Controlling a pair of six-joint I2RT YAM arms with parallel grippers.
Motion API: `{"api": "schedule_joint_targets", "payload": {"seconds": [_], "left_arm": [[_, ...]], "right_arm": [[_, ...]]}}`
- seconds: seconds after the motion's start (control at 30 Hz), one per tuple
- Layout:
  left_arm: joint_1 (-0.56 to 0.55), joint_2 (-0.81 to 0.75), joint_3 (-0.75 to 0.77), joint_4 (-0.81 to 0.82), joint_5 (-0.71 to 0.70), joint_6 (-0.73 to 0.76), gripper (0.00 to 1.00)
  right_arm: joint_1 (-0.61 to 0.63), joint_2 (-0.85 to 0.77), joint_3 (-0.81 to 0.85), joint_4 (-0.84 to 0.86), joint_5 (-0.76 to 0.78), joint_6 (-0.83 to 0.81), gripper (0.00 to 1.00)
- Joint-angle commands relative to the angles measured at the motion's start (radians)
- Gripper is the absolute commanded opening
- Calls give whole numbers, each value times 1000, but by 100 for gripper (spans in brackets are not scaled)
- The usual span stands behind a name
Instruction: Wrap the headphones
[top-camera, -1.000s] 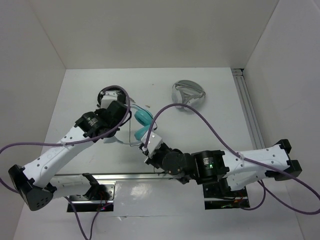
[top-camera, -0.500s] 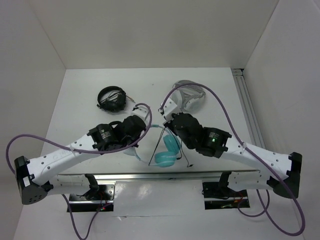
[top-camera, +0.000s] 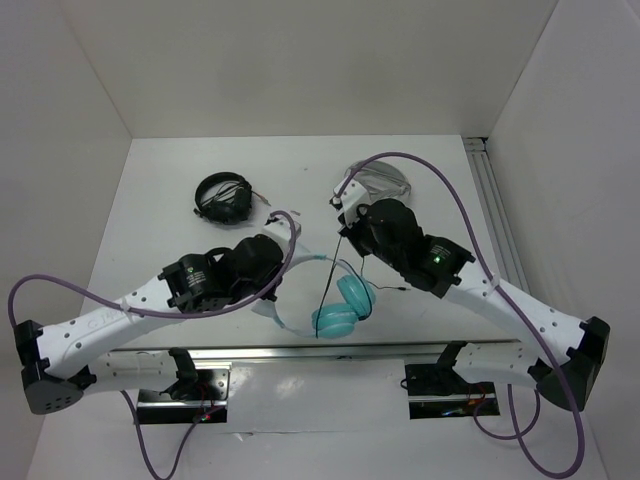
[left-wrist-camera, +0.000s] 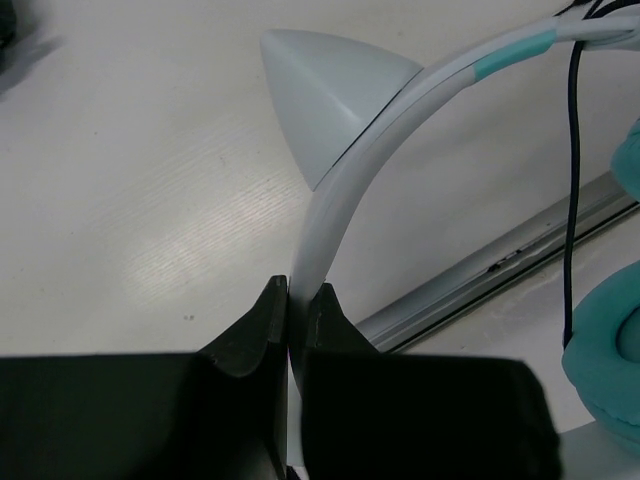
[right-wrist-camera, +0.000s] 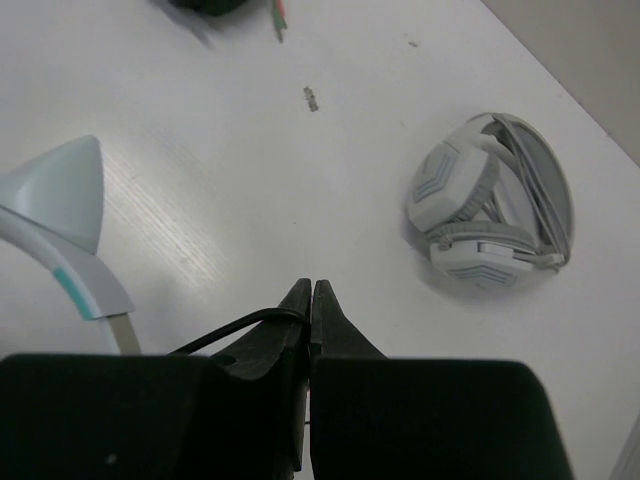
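The headphones have teal ear cups (top-camera: 345, 305), a pale headband (top-camera: 285, 322) and a thin black cable (top-camera: 330, 275). They hang near the table's front centre. My left gripper (top-camera: 282, 290) is shut on the headband (left-wrist-camera: 340, 200); the left wrist view shows its fingers clamping the band, with an ear cup (left-wrist-camera: 605, 350) and the cable (left-wrist-camera: 572, 200) at the right. My right gripper (top-camera: 342, 222) is shut on the cable (right-wrist-camera: 240, 325) and holds it up behind the ear cups, so the cable runs taut down to them.
All-black headphones (top-camera: 222, 197) lie at the back left. White and grey headphones (top-camera: 380, 185) lie at the back right, just beyond my right gripper, and show in the right wrist view (right-wrist-camera: 495, 205). A metal rail (top-camera: 300, 352) runs along the near edge.
My left arm has brought the headphones from the table's middle toward the near edge. In the last half second my right gripper drew the cable farther back and the ear cups shifted slightly right.
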Motion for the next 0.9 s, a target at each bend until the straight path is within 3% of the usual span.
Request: {"api": "schedule_joint_targets", "payload": {"seconds": [0.0, 0.3, 0.57, 0.73, 0.87], "left_arm": [[-36, 14, 40, -155, 41, 55, 0], [-36, 14, 49, -103, 130, 75, 0], [-23, 66, 147, -266, -205, -176, 0], [101, 48, 212, -408, -362, -417, 0], [199, -31, 221, -377, -385, -479, 0]], "right_arm": [[-3, -38, 60, 133, -6, 21, 0], [20, -26, 78, 111, -27, -10, 0], [69, -126, 32, 157, 23, 25, 0], [97, -205, 23, 156, 82, 71, 0], [146, -219, 11, 146, 48, 96, 0]]}}
